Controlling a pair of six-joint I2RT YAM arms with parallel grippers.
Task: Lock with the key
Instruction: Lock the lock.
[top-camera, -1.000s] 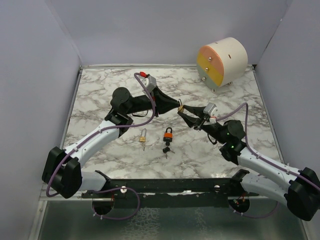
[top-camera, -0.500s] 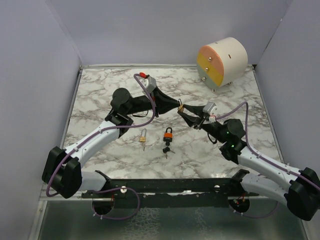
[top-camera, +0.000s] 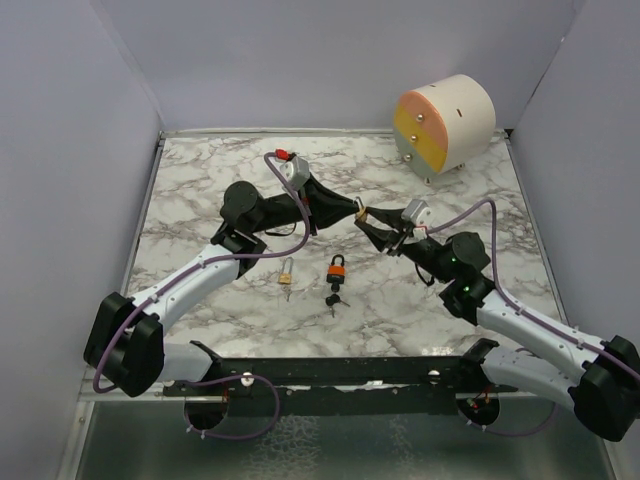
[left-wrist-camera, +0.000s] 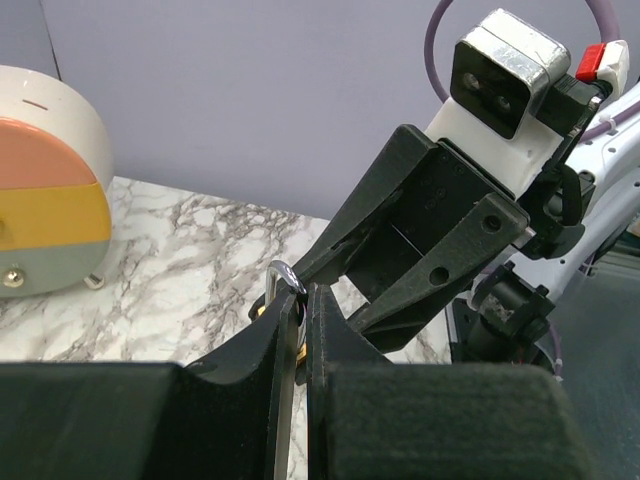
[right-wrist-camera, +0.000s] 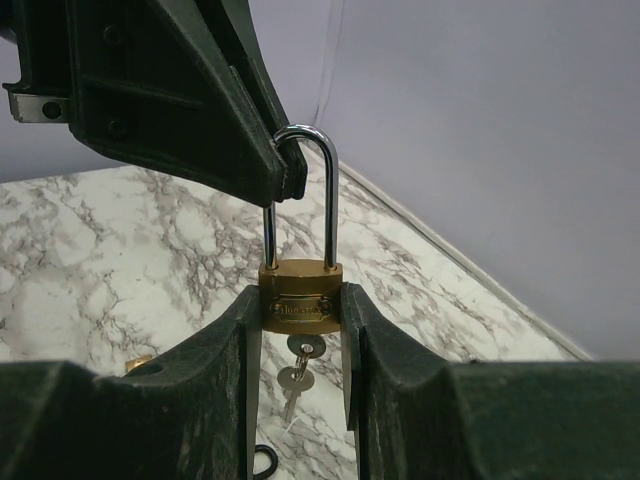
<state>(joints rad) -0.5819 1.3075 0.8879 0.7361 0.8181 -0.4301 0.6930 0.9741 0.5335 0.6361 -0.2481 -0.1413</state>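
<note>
A small brass padlock (right-wrist-camera: 300, 297) hangs in mid-air between both grippers, also seen from the top view (top-camera: 361, 214). My right gripper (right-wrist-camera: 302, 312) is shut on its brass body. A key (right-wrist-camera: 305, 346) sits in the keyhole underneath, with a second key dangling from it. My left gripper (left-wrist-camera: 298, 302) is shut on the steel shackle (left-wrist-camera: 282, 274), whose arch (right-wrist-camera: 303, 135) stands raised above the body. The left fingertips (right-wrist-camera: 270, 170) pinch the shackle's left leg near the top.
On the marble table lie a second brass padlock (top-camera: 287, 271) and an orange padlock (top-camera: 338, 268) with black-headed keys (top-camera: 333, 298). A cream drum with a peach, yellow and green face (top-camera: 445, 122) stands at the back right. Purple walls enclose the table.
The left wrist has dipped slightly and the right wrist has shifted slightly with the padlock still held between them. The grips look the same.
</note>
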